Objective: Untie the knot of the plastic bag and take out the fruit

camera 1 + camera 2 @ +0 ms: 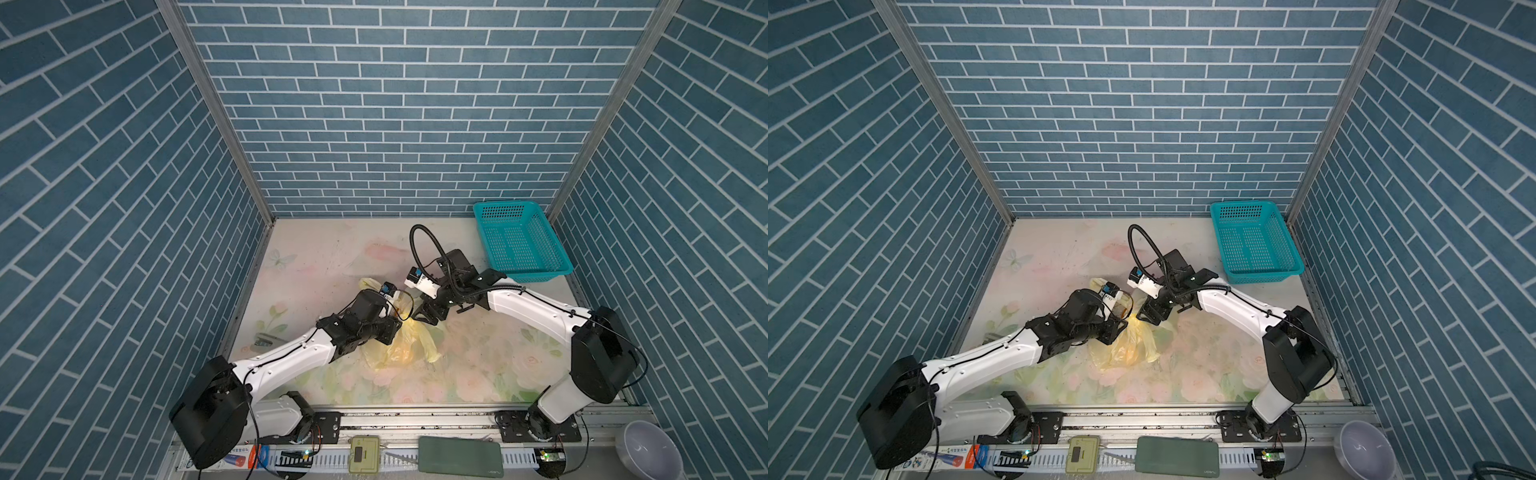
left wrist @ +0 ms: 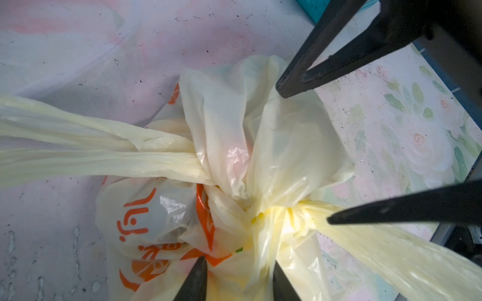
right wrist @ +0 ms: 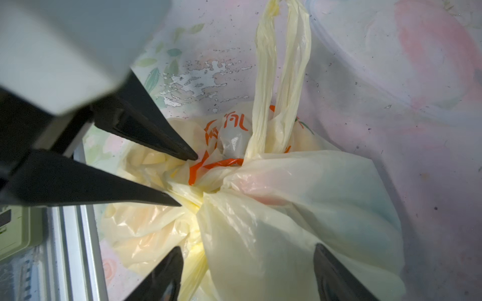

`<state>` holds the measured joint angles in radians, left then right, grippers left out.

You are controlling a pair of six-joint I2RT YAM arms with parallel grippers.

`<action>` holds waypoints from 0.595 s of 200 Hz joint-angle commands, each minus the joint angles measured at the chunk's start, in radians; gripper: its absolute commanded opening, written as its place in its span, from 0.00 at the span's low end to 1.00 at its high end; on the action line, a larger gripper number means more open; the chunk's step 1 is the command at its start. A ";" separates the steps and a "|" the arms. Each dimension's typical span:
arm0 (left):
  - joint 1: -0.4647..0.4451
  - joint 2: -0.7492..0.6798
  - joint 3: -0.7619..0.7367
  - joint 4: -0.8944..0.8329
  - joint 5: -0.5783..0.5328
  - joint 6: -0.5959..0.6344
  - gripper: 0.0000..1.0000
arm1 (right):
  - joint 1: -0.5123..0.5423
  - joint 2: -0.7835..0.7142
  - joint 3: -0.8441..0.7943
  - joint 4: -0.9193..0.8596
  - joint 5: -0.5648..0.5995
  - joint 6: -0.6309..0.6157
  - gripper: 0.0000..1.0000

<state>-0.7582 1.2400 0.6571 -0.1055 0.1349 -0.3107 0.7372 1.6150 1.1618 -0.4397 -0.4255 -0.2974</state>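
Flanking the knot (image 2: 250,213) of the plastic bag (image 2: 146,216) to loosen it: left tool (image 2: 238,263) half-closed astride it, grip uncertain; right tool (image 3: 247,251) wide open, empty.

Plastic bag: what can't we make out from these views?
- Fruit: hidden inside the plastic bag; both wrist views show only faint tints through the film.
- Knot: clear in the wrist views, but too small to make out in both top views.
- Left hand: fingers straddle the knot in the right wrist view; whether they pinch film is unclear, bunched plastic hides the contact.
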 commanded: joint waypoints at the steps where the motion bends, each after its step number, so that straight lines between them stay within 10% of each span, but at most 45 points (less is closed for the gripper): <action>1: -0.010 0.018 -0.004 0.021 -0.022 -0.004 0.35 | 0.005 0.029 -0.010 0.004 0.032 -0.080 0.76; 69: -0.038 0.022 0.005 0.023 -0.053 -0.002 0.28 | 0.005 0.056 0.019 0.052 -0.002 -0.028 0.58; 119: -0.041 -0.003 -0.001 0.016 -0.087 0.000 0.23 | 0.005 0.082 0.039 0.019 0.000 -0.025 0.14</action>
<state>-0.7925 1.2617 0.6571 -0.0914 0.0826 -0.3138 0.7387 1.6756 1.1637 -0.3965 -0.4152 -0.3027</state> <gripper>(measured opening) 0.250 0.264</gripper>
